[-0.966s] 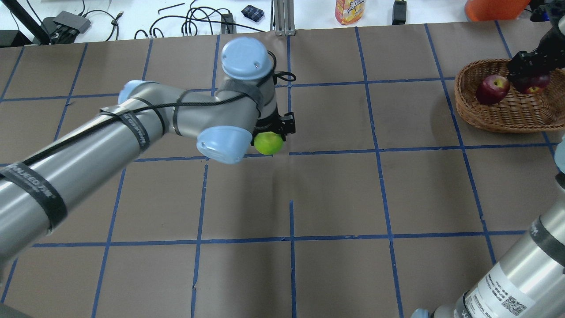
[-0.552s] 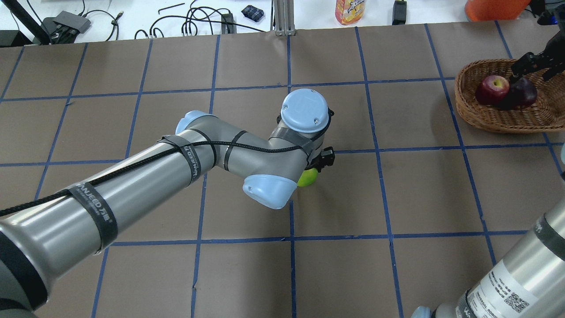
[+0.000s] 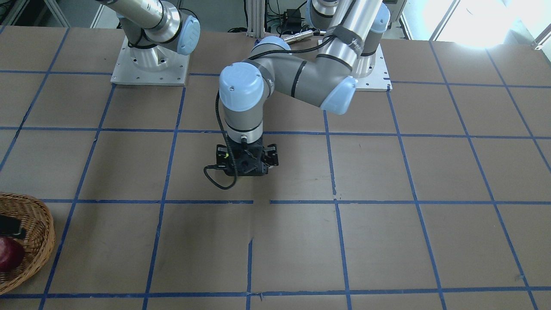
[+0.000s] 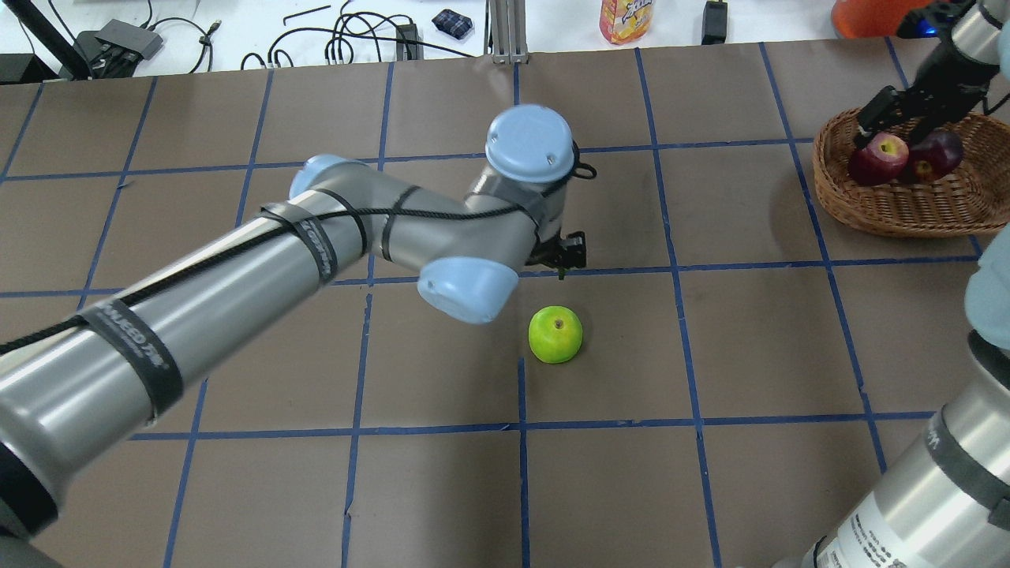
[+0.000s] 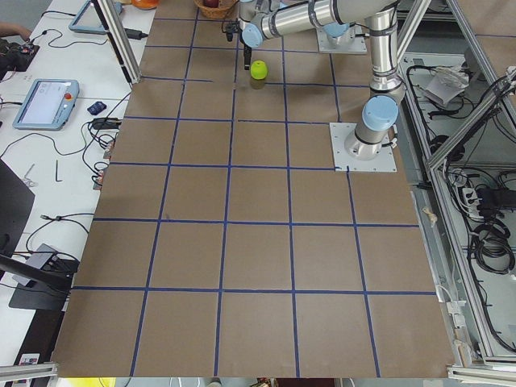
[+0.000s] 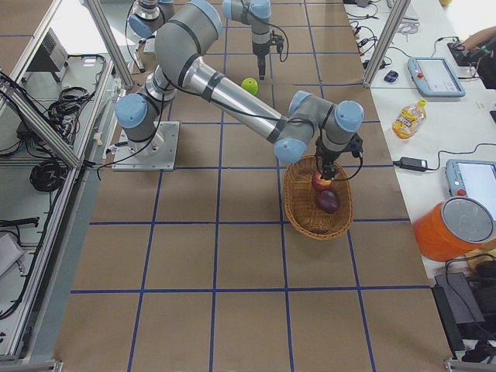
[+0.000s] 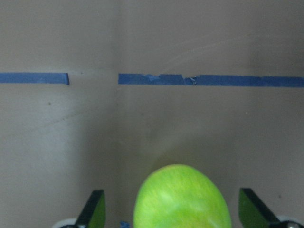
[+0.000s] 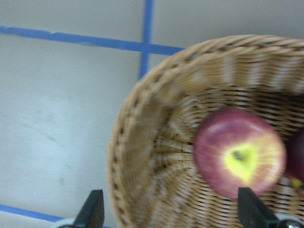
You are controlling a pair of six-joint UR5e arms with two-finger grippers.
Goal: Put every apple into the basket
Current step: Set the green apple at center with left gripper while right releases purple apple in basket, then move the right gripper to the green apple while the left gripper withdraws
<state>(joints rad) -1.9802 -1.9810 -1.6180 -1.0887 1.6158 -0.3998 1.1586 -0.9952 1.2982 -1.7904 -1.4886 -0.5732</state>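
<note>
The green apple (image 4: pixel 556 334) rests on the brown table near the middle, free of any grip. My left gripper (image 4: pixel 562 264) hangs open just above it; in the left wrist view the apple (image 7: pixel 183 197) lies between the spread fingers (image 7: pixel 95 209). In the front view the left gripper (image 3: pixel 245 162) hides the apple. The wicker basket (image 4: pixel 892 213) at the far right holds the red apple (image 4: pixel 868 158) and the purple apple (image 4: pixel 935 154). My right gripper (image 4: pixel 888 118) is open and empty over the basket; its wrist view shows the red apple (image 8: pixel 240 152) inside the basket (image 8: pixel 142 142).
Blue tape lines (image 4: pixel 521 394) grid the table. Beyond the far edge lie cables (image 4: pixel 347 39), a yellow bottle (image 4: pixel 626 20) and an orange container (image 4: pixel 876 16). The left arm's forearm (image 4: pixel 197 315) crosses the table's left half.
The left arm carried the green apple right and toward the near side, let it go on the table and rose. The right gripper dropped the purple apple into the basket and lifted away.
</note>
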